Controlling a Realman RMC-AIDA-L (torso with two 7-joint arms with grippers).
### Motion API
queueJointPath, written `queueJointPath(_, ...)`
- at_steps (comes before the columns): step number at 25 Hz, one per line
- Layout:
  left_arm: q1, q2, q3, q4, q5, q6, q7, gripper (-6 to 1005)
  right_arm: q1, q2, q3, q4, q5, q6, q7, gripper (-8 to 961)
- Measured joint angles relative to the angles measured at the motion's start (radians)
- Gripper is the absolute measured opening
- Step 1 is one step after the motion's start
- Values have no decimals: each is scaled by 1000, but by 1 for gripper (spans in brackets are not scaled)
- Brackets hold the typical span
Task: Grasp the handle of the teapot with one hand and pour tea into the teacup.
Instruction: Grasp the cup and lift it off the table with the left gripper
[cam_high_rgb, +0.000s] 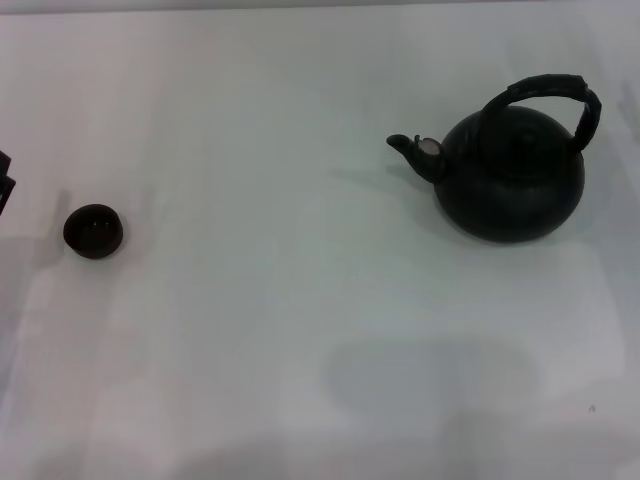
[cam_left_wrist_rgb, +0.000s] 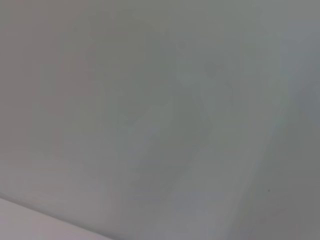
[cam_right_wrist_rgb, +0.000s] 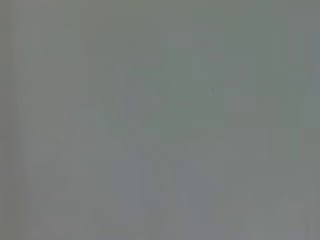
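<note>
The teapot (cam_high_rgb: 512, 180) stands upright on the white table at the right in the head view. It is round and matte black, and its short spout (cam_high_rgb: 415, 150) points left toward the teacup. Its thick ribbed handle (cam_high_rgb: 548, 90) arches over the lid, with nothing holding it. The teacup (cam_high_rgb: 94, 231), a tiny dark bowl, sits far off at the left. A black sliver of my left gripper (cam_high_rgb: 5, 185) shows at the left edge, just beyond the teacup. My right gripper is out of view. Both wrist views show only bare table.
The white table (cam_high_rgb: 300, 330) spreads wide between teacup and teapot. A faint shadow lies on it near the front right (cam_high_rgb: 430, 375).
</note>
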Motion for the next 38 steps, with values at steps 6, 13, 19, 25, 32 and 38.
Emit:
queueJointPath(6, 6, 1, -2, 1, 0, -1, 0, 861, 0, 0, 0, 2, 0, 0, 0, 816)
queueJointPath(13, 10, 0, -1, 1, 0, -13, 0, 861, 0, 0, 0, 3, 0, -2, 0, 816)
queueJointPath(19, 29, 0, 1, 1, 3, -37, 1, 862, 0, 0, 0, 0, 0, -1, 0, 816)
queueJointPath(25, 64, -1, 16, 1, 37, -33, 71, 862, 3, 0, 0, -9, 0, -1, 0, 817)
queueJointPath(32, 66, -1, 17, 1, 140, -4, 128, 861, 10, 0, -3, -8, 0, 1, 0, 817)
queueJointPath(38, 51, 0, 17, 1, 175, 37, 144, 862, 10, 0, -1, -2, 0, 2, 0, 817)
